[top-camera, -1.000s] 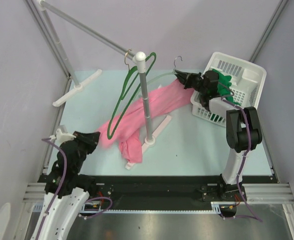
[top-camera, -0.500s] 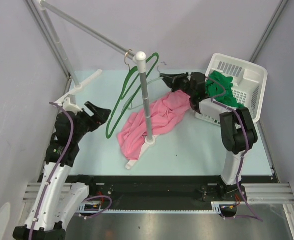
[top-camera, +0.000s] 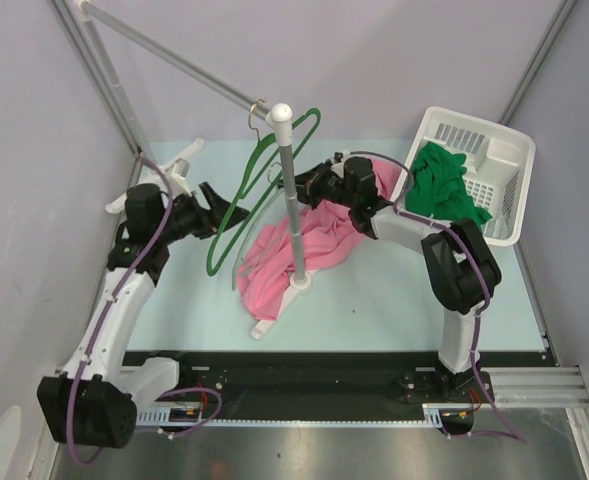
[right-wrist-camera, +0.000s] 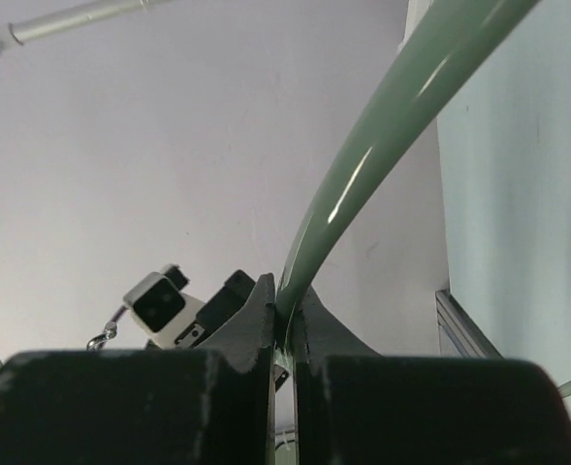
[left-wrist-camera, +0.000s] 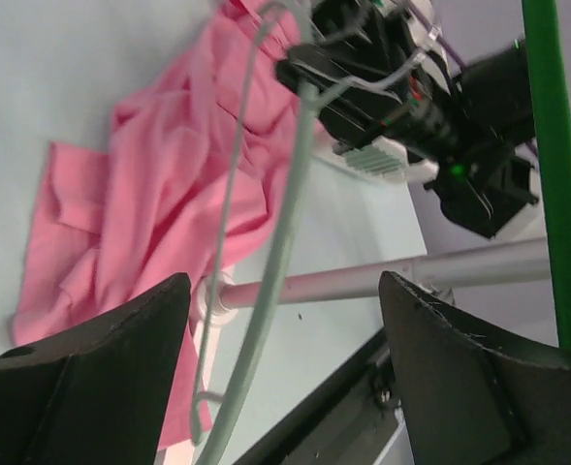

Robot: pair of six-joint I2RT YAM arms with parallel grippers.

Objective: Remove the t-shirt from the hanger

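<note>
Well, the biggest thing here is the pale blue table (top-camera: 394, 290). On it, in the middle of the top view, stands a silver rack (top-camera: 292, 200). A white basket (top-camera: 504, 140) sits at the upper right with a green cloth (top-camera: 439, 185) inside it.

The pink t-shirt (top-camera: 304, 245) lies in a crumpled heap on the table in the middle of the picture, bunched around the foot of the rack. A dark green hanger (top-camera: 236, 210) hangs from the rack, a bit left of the middle. A pale green hanger (left-wrist-camera: 275, 262) slants over the shirt. I cannot tell if its low end is caught in the cloth or is free.

The right gripper (right-wrist-camera: 283, 310) is pinched tight on the pale green hanger, and its own camera shows the bar squeezed between the fingers. The left gripper (top-camera: 212, 203) is wide apart with nothing in it, just beside the dark green hanger at the middle left.

Here is what I think could go wrong. If the pale hanger is caught in the shirt, pulling it away would drag the shirt along and snag it on the rack's foot. The two hangers are close, so they could hook each other. The left gripper could also bump the dark green hanger and knock it off the rack.
</note>
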